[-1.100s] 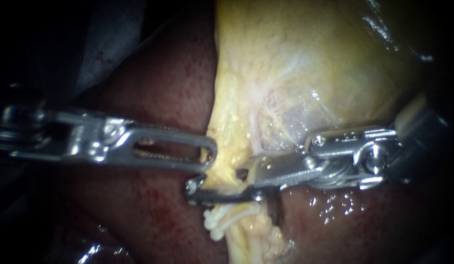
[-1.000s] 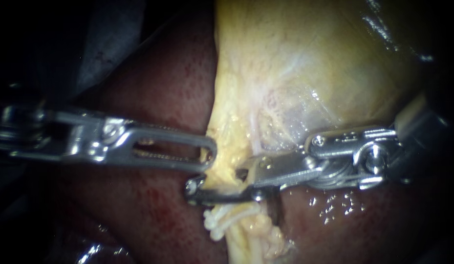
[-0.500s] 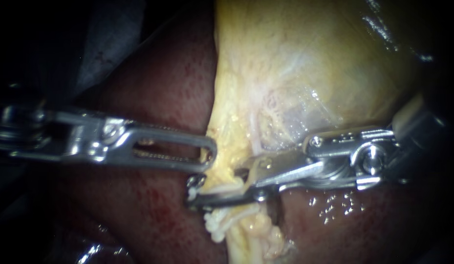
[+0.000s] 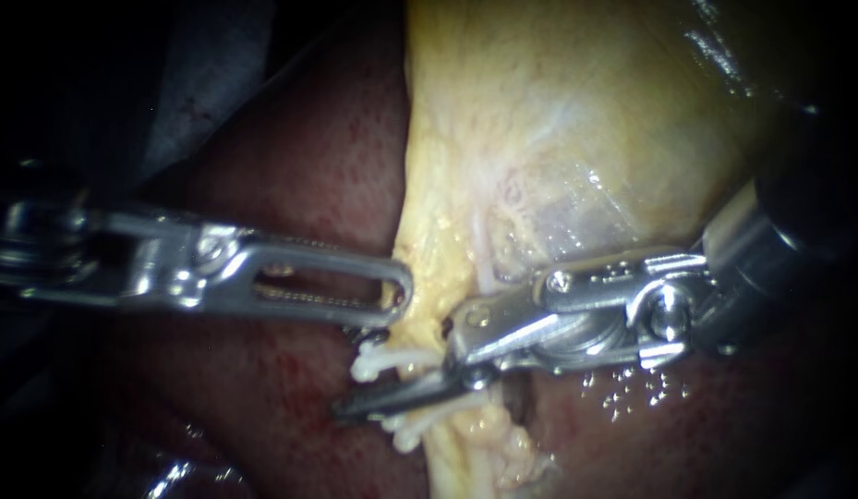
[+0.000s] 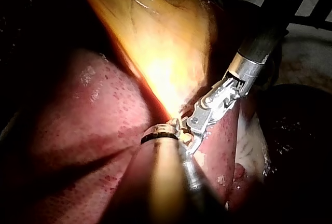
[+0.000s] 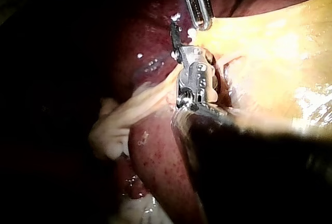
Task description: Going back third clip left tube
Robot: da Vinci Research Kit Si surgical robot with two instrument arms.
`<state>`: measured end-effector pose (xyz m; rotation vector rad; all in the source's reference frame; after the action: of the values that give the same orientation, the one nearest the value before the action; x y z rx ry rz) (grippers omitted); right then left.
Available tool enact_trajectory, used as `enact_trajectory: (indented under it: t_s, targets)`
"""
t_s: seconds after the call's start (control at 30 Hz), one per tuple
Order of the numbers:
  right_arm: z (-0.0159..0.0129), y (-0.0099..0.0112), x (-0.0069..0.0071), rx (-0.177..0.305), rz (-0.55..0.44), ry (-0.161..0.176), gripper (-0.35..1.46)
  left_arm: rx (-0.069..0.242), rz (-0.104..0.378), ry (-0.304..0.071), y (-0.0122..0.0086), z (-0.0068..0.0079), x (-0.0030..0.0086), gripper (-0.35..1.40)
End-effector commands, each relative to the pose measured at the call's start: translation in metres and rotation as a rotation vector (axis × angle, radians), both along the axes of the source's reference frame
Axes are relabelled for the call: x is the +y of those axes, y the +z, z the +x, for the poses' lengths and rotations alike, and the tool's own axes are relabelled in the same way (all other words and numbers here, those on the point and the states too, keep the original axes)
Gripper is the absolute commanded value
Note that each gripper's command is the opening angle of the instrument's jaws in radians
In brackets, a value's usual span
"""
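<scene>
Clip (image 4: 368,363), white, sat on the tube (image 4: 461,457) below the gallbladder (image 4: 558,120), whose edge your left instrument (image 4: 396,296) clenched. Your right instrument (image 4: 382,399) lay beside it, jaws slightly parted, tips hard to make out.

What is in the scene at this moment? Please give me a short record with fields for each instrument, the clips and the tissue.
left instrument: comes in from the left; jaws lie together on the edge of the gallbladder and seem to grip it
right instrument: comes in from the right; its tip lies across the tube, between two clips
upper clip: white, just below the left instrument's tip
lower clip: white, below the right instrument's tip
liver: dark red, around the tube
</scene>
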<state>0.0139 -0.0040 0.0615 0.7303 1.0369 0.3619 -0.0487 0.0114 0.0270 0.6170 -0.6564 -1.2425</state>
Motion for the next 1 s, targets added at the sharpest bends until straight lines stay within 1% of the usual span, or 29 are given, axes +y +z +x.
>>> enact_trajectory:
  t_s: [0.03,0.13,0.27,0.43,0.53,0.77,0.9,1.0]
  targets:
    - [0.0000,0.0001,0.0000,0.005,-0.014,-0.004,0.53,0.000,0.000,0.000,0.0000,0.0000,0.0000,-0.35]
    - [-0.0001,0.0001,0.0000,0.010,-0.025,-0.009,0.55,0.000,0.000,0.000,0.0000,0.0000,0.0000,-0.35]
    - [-0.0011,-0.0002,0.0001,0.013,-0.023,-0.013,0.55,0.000,0.000,0.000,0.0000,0.0000,0.0000,-0.35]
    - [-0.0026,-0.0009,0.0007,0.019,-0.022,-0.019,0.54,-0.001,0.000,0.001,0.0001,0.0002,0.0001,-0.35]
    - [-0.0040,-0.0016,0.0014,0.018,-0.021,-0.008,0.53,-0.001,0.000,0.001,0.0001,0.0002,0.0001,-0.35]
    - [-0.0082,-0.0037,0.0040,0.014,-0.023,0.021,0.53,-0.001,0.000,0.002,0.0002,0.0003,0.0001,-0.35]
    - [-0.0114,-0.0056,0.0054,0.009,-0.009,0.034,0.53,-0.001,0.000,0.002,0.0003,0.0003,0.0002,-0.35]
    - [-0.0138,-0.0070,0.0063,0.012,-0.008,0.037,0.52,-0.001,0.000,0.003,0.0005,0.0004,0.0003,-0.35]
